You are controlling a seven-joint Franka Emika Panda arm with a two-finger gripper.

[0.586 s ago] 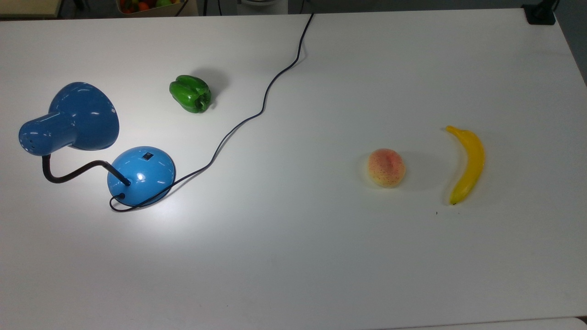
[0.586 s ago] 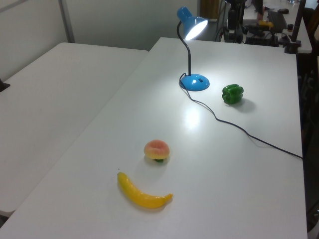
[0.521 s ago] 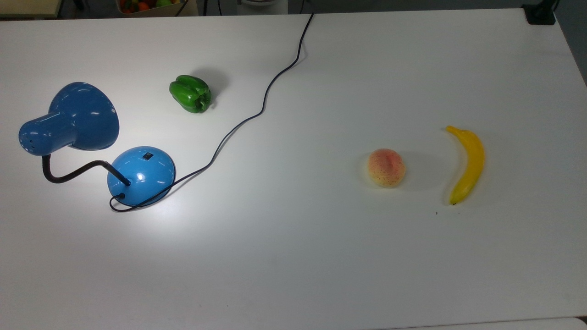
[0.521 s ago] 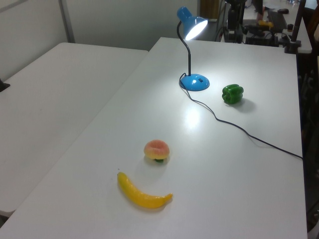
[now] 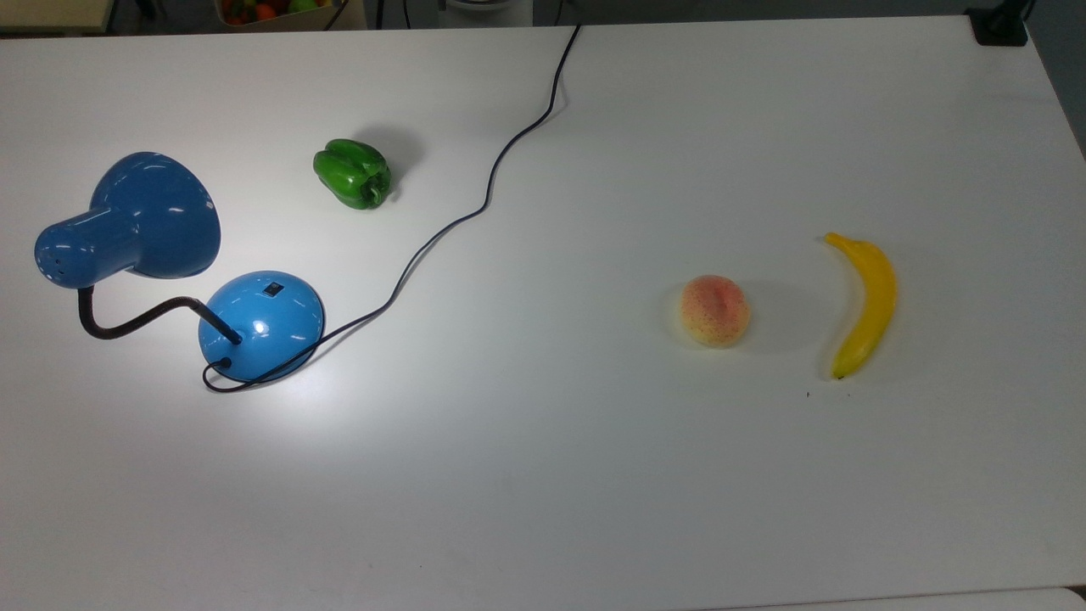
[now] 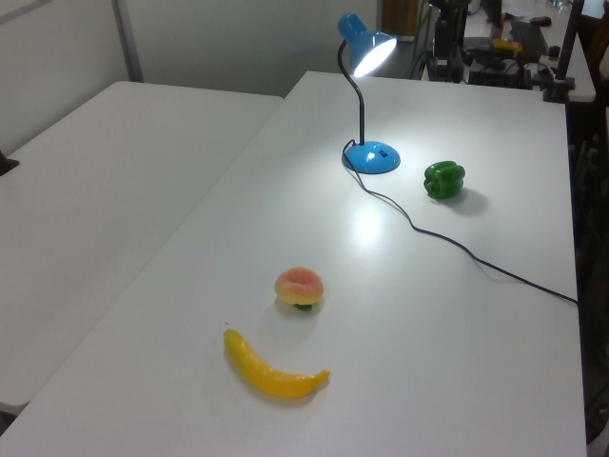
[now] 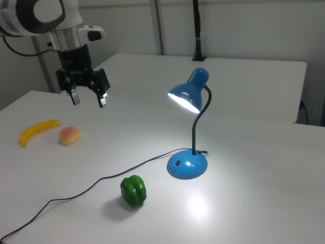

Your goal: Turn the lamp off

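The blue lamp (image 5: 144, 221) stands at the top view's left, lit, throwing a bright patch on the white table. Its bell shade (image 7: 186, 95) hangs on a black gooseneck (image 7: 195, 127) over the round domed base (image 5: 263, 322), which carries a small black switch (image 5: 271, 289). The base and shade also show in the left view as lamp (image 6: 369, 57) and base (image 6: 373, 157). A black cord (image 5: 484, 182) runs from the base to the table's far edge. In the right view my gripper (image 7: 88, 98) hangs open high above the table, far to the lamp's left, with nothing between its fingers.
A green bell pepper (image 5: 354, 174) lies close to the lamp base. A peach (image 5: 714, 310) and a banana (image 5: 861, 301) lie at the top view's right. A second white table (image 6: 105, 190) adjoins at the left view's left.
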